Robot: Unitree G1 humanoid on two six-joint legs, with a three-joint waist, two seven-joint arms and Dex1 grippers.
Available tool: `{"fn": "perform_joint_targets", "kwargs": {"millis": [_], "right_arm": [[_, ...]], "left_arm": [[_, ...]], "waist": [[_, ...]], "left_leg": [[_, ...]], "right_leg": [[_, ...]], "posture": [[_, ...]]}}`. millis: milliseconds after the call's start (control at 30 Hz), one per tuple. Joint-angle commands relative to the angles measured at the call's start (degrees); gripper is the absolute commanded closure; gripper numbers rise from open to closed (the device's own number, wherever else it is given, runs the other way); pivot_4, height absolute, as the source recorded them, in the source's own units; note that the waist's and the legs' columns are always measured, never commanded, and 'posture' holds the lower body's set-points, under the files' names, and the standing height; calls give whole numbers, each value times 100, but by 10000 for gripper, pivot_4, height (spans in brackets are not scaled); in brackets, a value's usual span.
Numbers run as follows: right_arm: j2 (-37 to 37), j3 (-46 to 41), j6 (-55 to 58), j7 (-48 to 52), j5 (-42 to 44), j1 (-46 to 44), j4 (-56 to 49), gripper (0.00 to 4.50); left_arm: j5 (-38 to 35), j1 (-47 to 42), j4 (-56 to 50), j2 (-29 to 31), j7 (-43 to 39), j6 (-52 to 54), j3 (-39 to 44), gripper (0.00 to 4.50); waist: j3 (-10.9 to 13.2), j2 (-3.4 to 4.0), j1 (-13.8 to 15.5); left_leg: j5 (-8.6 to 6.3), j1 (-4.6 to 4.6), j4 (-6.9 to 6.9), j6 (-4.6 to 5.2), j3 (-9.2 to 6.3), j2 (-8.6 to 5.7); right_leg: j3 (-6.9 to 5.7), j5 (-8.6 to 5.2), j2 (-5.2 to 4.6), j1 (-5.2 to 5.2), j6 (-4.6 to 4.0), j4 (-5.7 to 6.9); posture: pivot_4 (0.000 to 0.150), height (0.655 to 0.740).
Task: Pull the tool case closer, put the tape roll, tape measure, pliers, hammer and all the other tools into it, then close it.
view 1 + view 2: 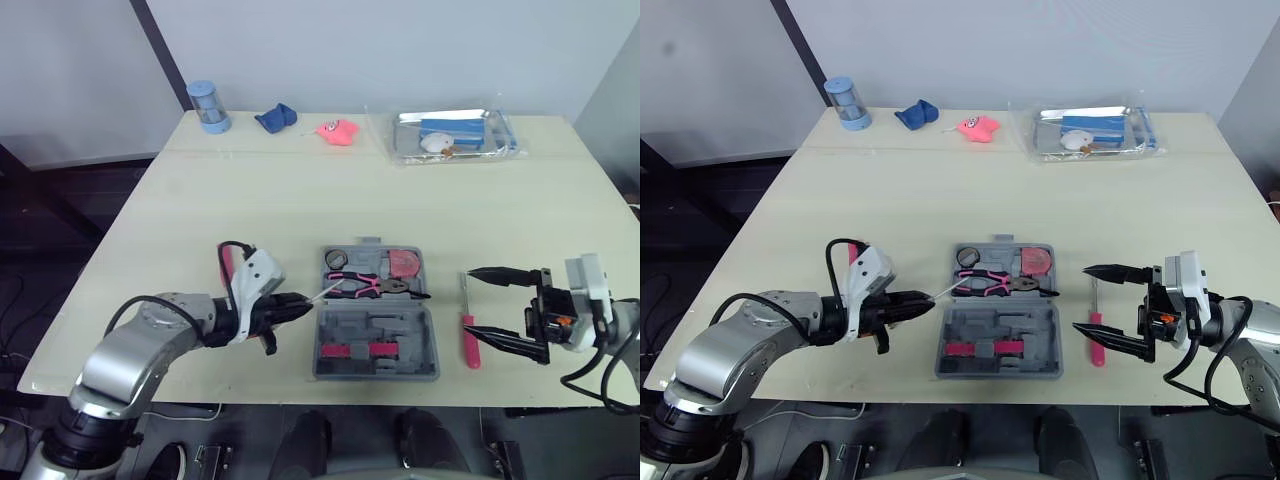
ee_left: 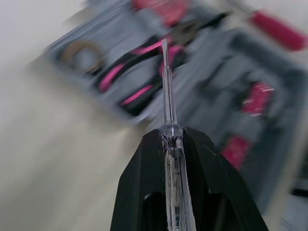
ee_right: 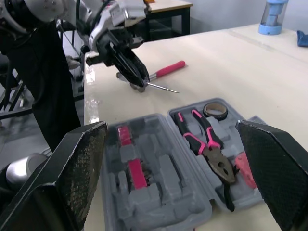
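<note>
Clamping a clear-handled screwdriver (image 2: 166,96), the left gripper (image 1: 305,303) points its shaft rightward across the table (image 1: 300,190). The tip sits at the open tool case's (image 1: 400,330) left edge, near the pliers (image 1: 372,284). The right gripper (image 1: 470,301) gapes wide by a pink-handled screwdriver (image 1: 468,345) just right of the case.

table (image 1: 300,200) bears open tool case (image 1: 395,325), red screwdriver (image 1: 468,345), jar (image 1: 208,107), tray (image 1: 408,152).

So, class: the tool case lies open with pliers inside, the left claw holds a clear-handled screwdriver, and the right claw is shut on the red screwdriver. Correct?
Not quite: the right claw is open, and the red screwdriver lies on the table beside its fingertips, as the left eye view shows. The rest holds.
</note>
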Motion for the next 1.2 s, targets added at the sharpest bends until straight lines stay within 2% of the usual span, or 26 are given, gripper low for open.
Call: {"fn": "perform_joint_targets", "kwargs": {"millis": [33, 367, 633, 867, 1200], "right_arm": [[-20, -171, -154, 70, 11, 122, -38, 0], [69, -226, -377, -50, -95, 301, -37, 0], [193, -261, -538, -214, -171, 613, -196, 0], [236, -213, -617, -324, -208, 698, -259, 0], [271, -184, -647, -386, -234, 711, -277, 0]], "left_arm": [[86, -321, -6, 70, -409, -294, -425, 43985], [839, -1538, 868, -73, -1187, -498, -1995, 43985], [1519, -2248, 1816, -327, -1489, -809, -2530, 43985], [1976, -2519, 2201, -488, -1819, -1235, -2812, 43985], [2459, -2973, 2684, -1089, -1940, -1258, -3067, 43985]], "waist": [[0, 0, -2], [3, -3, -26], [4, -4, -23], [4, -4, -27], [4, -5, -16]], "left_leg": [[0, 0, 0, 0, 1, 0], [0, 0, 1, 1, 1, 0], [0, -2, 4, 1, 0, -1], [0, -2, 5, 1, 0, -1], [0, -5, 8, 1, -2, -2]], "right_leg": [[1, 0, 0, 0, 0, 0], [1, 0, 2, 0, 1, 2], [1, 0, 2, -1, 1, 2], [1, 0, 2, -1, 1, 4], [0, 0, 2, 0, 1, 4]], "posture": [[1500, 7400], [1500, 7400], [1500, 7400], [1500, 7400], [1500, 7400]]}}
